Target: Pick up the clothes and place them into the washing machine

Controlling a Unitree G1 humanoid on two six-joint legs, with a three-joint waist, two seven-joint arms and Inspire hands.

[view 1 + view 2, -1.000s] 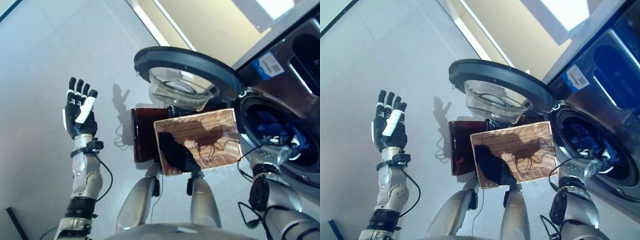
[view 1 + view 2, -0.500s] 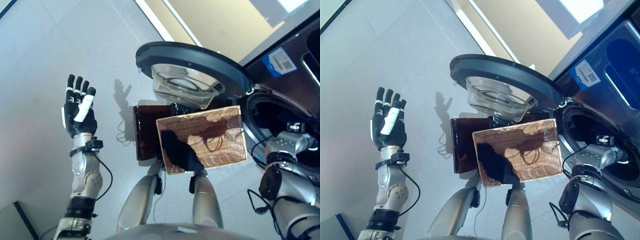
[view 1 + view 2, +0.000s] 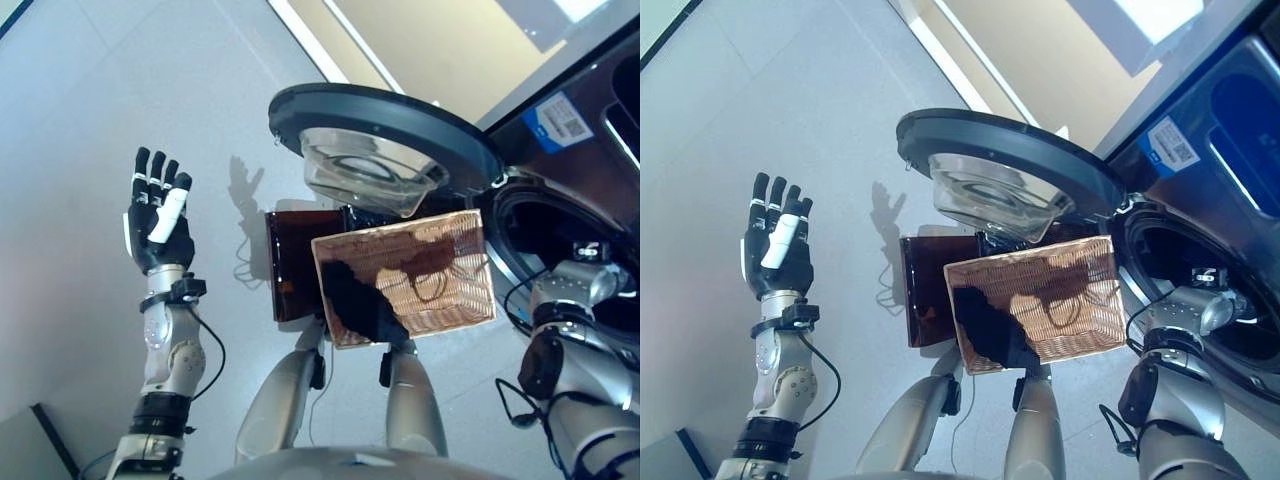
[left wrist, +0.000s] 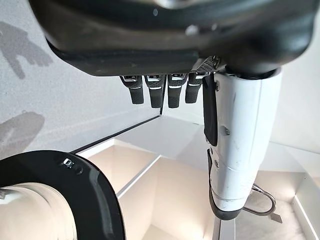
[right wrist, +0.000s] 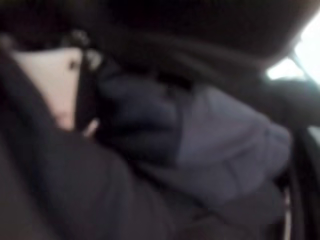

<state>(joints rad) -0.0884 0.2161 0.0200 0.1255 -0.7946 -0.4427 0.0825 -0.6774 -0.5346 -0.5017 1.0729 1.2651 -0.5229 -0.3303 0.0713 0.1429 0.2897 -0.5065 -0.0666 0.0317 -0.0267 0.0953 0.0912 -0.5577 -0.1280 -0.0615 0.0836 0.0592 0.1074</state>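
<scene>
Right now the right arm reaches into the drum of the washing machine (image 3: 590, 150), whose round door (image 3: 385, 125) stands swung wide open above the wicker basket (image 3: 405, 275). The right hand itself is hidden inside the opening in both eye views; only the wrist shows at the rim. Its own wrist view gives a dark, blurred interior with bluish-purple clothes (image 5: 220, 135) lying close ahead — whether the fingers are curled on the cloth or free of it cannot be told.

The basket sits on a dark brown stand (image 3: 290, 265) just beside the drum mouth, and a black garment lies in it, beside shadow on the weave. Part of the load appears to be inside the machine, and the step in hand looks like the deposit itself.

To do it well, the cloth should go deep enough that nothing trails over the door seal, and the fingers should spread fully before the arm backs out — a snagged fold would drag the garment out again. The withdrawal path should run straight through the opening, clear of the rim and the basket's near edge.

The left hand (image 3: 155, 225) is raised well off to the left over bare floor, fingers straight and holding nothing.
</scene>
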